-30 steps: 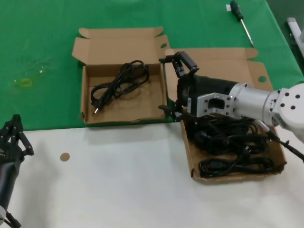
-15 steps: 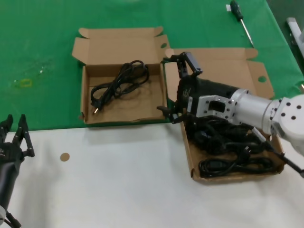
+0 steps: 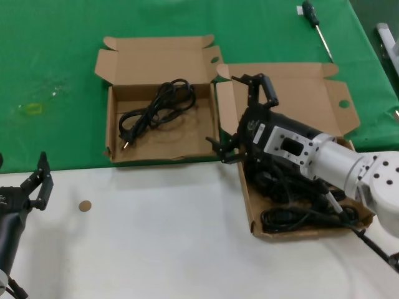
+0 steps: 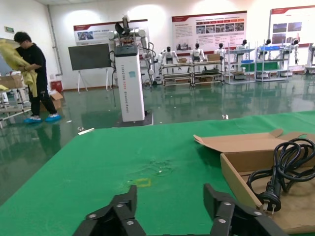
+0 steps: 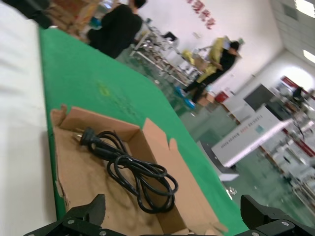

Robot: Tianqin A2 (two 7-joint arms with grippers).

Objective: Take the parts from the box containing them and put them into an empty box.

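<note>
One cable (image 3: 156, 106) already lies in the small box (image 3: 115, 134); several more fill the large box (image 3: 299, 84) beside it. The right gripper (image 3: 240, 115) hangs over that box's far-left corner, fingers wide and empty, while the left gripper (image 3: 31, 190) waits open at the bench edge.

Open cardboard boxes (image 3: 159, 99) (image 3: 299, 93) side by side

Head cam: high, looks forward and down on counter (image 3: 156, 243), both boxes in frame, mid range. Left wrist cam: low, near counter level, faces across green cloth (image 4: 123, 167) toward hall, left pincer (image 4: 172, 219) at frame edge. Right wrist cam: close, tilted, over smaller box (image 5: 103, 172). All three views share smaller box with cable (image 3: 156, 107).
</note>
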